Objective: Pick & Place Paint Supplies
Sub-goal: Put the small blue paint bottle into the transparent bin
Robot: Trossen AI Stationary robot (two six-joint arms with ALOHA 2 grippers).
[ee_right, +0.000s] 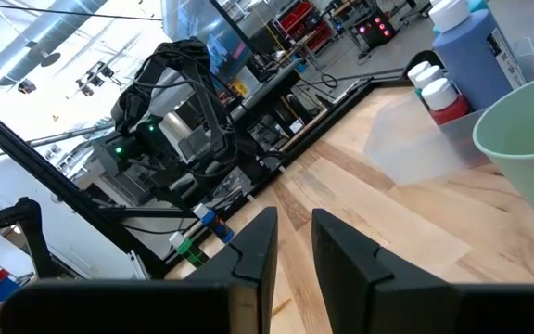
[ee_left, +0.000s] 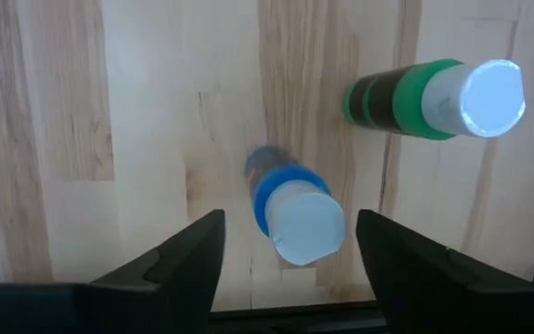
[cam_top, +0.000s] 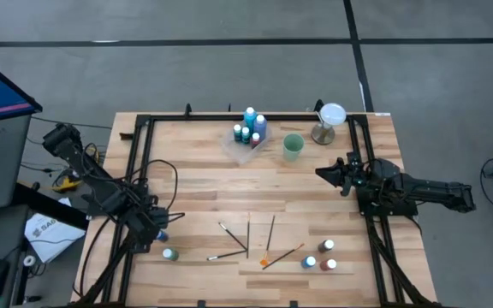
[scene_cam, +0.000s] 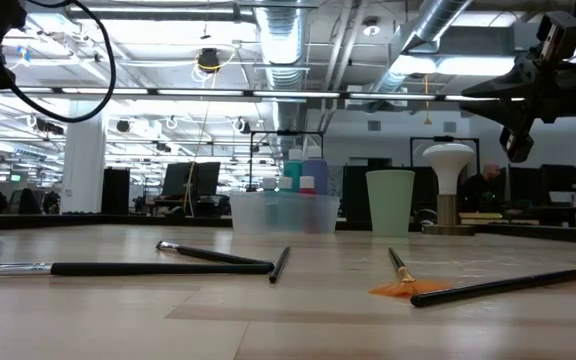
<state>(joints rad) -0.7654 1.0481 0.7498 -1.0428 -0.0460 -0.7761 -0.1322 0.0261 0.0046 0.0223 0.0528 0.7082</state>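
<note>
Wooden planks make up the counter (cam_top: 204,188), framed by dark rails, with an open workshop behind it. Near the front left corner, the left gripper (ee_left: 287,243) hangs over a blue bottle (ee_left: 290,209), jaws spread to either side of its white cap and not yet touching; a green bottle (ee_left: 434,97) stands just beside it. To do this grasp well, I judge the jaws should drop straight down until they flank the blue body below the cap, then close squarely, keeping clear of the green one so it is not knocked over. Along the front edge toward the right lie several brushes (cam_top: 246,239), and a few more bottles (cam_top: 319,257) stand near the front right corner. Farther back, by the right edge, the right gripper (ee_right: 293,243) waits above the counter, jaws only narrowly parted and holding nothing. At the back edge a clear tray (cam_top: 245,144) already holds some bottles, beside a green cup (cam_top: 294,145).
</note>
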